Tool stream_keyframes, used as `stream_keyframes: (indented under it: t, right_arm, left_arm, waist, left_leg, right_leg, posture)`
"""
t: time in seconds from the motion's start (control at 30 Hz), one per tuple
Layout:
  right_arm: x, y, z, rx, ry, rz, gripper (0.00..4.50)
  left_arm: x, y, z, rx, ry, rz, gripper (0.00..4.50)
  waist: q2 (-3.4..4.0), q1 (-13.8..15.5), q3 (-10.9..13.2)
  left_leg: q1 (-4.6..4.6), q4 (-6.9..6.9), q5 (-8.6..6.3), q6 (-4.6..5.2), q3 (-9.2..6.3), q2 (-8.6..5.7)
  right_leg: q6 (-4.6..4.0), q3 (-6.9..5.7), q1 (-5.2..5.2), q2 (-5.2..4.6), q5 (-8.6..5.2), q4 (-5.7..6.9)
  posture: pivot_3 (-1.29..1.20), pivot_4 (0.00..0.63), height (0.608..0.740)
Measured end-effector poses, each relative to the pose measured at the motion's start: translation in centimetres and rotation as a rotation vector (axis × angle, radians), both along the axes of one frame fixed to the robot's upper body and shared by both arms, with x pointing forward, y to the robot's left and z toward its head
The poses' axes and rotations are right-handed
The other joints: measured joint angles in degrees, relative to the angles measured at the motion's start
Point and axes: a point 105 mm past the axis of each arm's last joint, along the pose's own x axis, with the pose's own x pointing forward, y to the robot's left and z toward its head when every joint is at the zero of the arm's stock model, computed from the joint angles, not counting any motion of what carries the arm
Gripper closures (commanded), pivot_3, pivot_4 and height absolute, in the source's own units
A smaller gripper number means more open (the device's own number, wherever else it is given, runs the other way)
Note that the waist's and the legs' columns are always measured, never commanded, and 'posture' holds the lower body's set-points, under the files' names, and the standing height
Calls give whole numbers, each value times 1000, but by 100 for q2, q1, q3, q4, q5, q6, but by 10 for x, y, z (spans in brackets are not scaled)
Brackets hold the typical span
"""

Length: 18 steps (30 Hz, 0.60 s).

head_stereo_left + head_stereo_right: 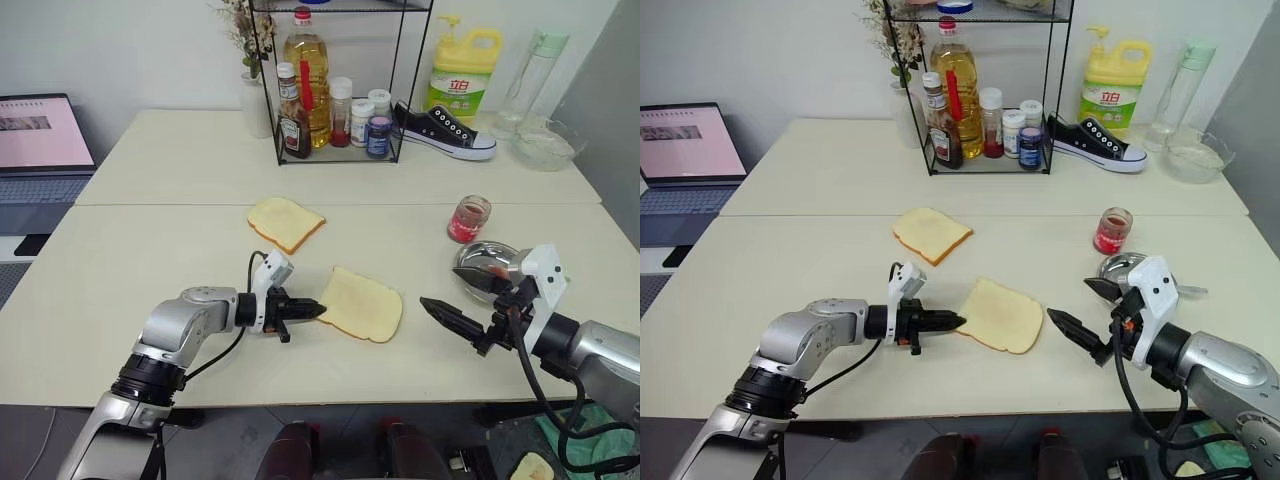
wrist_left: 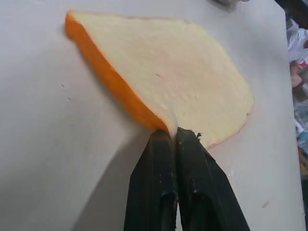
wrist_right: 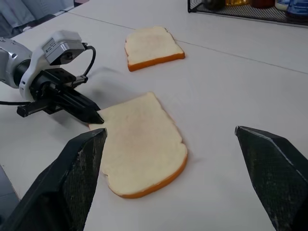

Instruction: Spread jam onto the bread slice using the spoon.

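The bread slice [image 1: 362, 304], pale, soft and squarish with a thin orange-brown crust, is lying flat on the smooth cream worktop [image 1: 150, 250], and one corner is being touched by the left gripper [image 1: 312, 311], whose jaws are pressed together with that corner between them. The right gripper [image 1: 470, 305] is being held near the slice's other side, jaws spread wide and empty. The jam [image 1: 467, 220] is sitting in a small clear glass jar beyond the shiny steel dish [image 1: 482, 264]; whether the spoon is lying in that dish cannot be told. The light slice could be pushed across the slick worktop, or its crumb dented, if the closed tips are being driven further in.
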Motion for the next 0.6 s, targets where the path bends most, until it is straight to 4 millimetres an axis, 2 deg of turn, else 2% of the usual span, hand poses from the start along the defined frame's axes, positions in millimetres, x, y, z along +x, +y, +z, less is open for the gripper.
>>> stream_keyframes:
  t: [0.2, 0.37, 0.4, 0.43, 0.6]
  right_arm:
    - [1, 0, 2, -4, -9, 5, 0]
    - [-1, -2, -4, -6, 17, -6, 0]
    - [-2, -2, -4, -5, 18, -7, 0]
    - [-2, -2, -4, -4, 18, -7, 0]
    - [-2, 1, -5, 1, 19, 4, 0]
  left_arm:
    - [1, -2, -3, 17, -23, 13, 4471]
    - [-3, -2, -5, 13, -60, 54, 4471]
    - [-3, -2, -5, 12, -63, 62, 4018]
    - [-1, -3, -6, 15, -70, 73, 3848]
    - [2, -3, -2, 23, -105, 81, 2250]
  waist:
    - [0, 12, 0]
    - [1, 17, -1]
    - [0, 18, -1]
    - [0, 20, -1]
    - [0, 24, -1]
  left_leg:
    - [0, -1, 0, 0, -1, 0]
    - [1, -1, 0, 0, -2, 1]
    - [1, 0, 0, 0, -3, 1]
    - [1, 0, 0, 0, -3, 0]
    - [3, 0, 0, 0, -3, -1]
  right_leg:
    - [0, 0, 0, 0, 0, 1]
    - [0, -2, 1, -19, 0, 1]
    - [0, -3, 1, -19, 0, 2]
    - [0, -4, 2, -18, 0, 2]
    - [0, -5, 3, -14, 0, 2]
  posture:
    - [0, 150, 740]
    - [0, 150, 740]
    - [0, 150, 740]
    - [0, 150, 740]
    - [0, 150, 740]
